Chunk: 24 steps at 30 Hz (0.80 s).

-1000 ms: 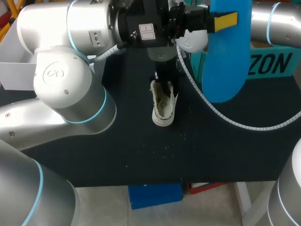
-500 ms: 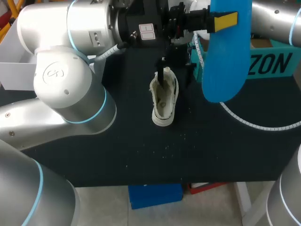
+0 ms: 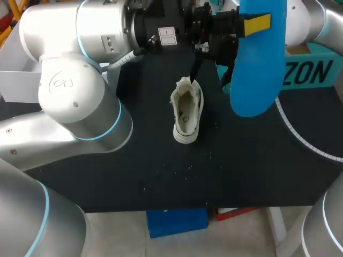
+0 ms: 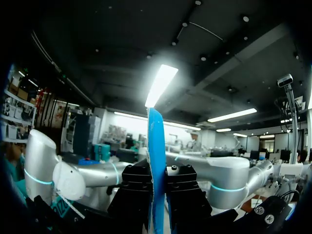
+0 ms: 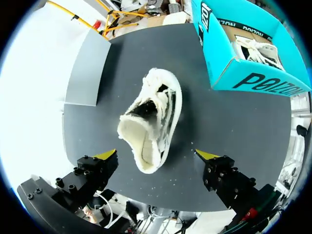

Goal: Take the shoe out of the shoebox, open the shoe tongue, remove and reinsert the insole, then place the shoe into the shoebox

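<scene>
Matte table (image 3: 241, 171): fleecy shoe (image 3: 186, 115), flat insole (image 3: 257, 69).

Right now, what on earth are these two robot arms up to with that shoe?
The left arm's tool grips a blue insole, holding it upright in the air. The white shoe sits on the dark table, outside its teal shoebox, and the right arm's tool hangs open over it. The insole is not yet back in the shoe.
</scene>
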Motion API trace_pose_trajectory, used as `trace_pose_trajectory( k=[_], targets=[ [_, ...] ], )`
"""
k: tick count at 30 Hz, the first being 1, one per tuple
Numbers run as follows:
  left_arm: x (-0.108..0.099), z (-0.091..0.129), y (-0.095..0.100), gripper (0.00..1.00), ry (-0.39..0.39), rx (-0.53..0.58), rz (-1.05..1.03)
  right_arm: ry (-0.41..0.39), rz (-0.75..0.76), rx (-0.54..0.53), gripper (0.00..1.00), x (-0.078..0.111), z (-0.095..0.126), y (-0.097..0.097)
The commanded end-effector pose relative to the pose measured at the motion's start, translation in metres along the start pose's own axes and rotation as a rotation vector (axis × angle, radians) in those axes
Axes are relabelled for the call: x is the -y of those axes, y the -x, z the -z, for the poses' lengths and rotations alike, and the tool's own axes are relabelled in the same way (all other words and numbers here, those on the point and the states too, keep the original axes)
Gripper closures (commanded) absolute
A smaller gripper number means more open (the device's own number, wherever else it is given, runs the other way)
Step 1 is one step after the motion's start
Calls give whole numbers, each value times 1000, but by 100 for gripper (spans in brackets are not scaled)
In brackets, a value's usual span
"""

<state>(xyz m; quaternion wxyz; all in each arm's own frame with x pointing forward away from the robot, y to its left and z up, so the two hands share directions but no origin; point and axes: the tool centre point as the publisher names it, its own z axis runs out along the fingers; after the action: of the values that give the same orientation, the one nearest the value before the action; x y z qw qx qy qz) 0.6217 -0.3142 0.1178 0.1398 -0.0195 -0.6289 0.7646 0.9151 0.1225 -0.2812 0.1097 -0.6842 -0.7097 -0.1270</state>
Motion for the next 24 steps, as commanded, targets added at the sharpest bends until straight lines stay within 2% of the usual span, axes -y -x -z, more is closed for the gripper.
trace_pose_trajectory(
  k=[1,4,9,16,22,24],
  targets=[
    [-1,-3,0,100,-4,5,-1,37,0,-210,0,7,-1,8],
    [-1,-3,0,100,-4,5,-1,37,0,-210,0,7,-1,8],
    [-1,-3,0,100,-4,5,-1,58,-58,-420,0,14,12,23],
    [-1,-3,0,100,-4,5,-1,90,-82,-620,0,11,25,23],
    [-1,-3,0,100,-4,5,-1,92,-83,-751,0,8,30,17],
    [-1,-3,0,100,-4,5,-1,97,-82,-758,0,7,30,16]
  ],
)
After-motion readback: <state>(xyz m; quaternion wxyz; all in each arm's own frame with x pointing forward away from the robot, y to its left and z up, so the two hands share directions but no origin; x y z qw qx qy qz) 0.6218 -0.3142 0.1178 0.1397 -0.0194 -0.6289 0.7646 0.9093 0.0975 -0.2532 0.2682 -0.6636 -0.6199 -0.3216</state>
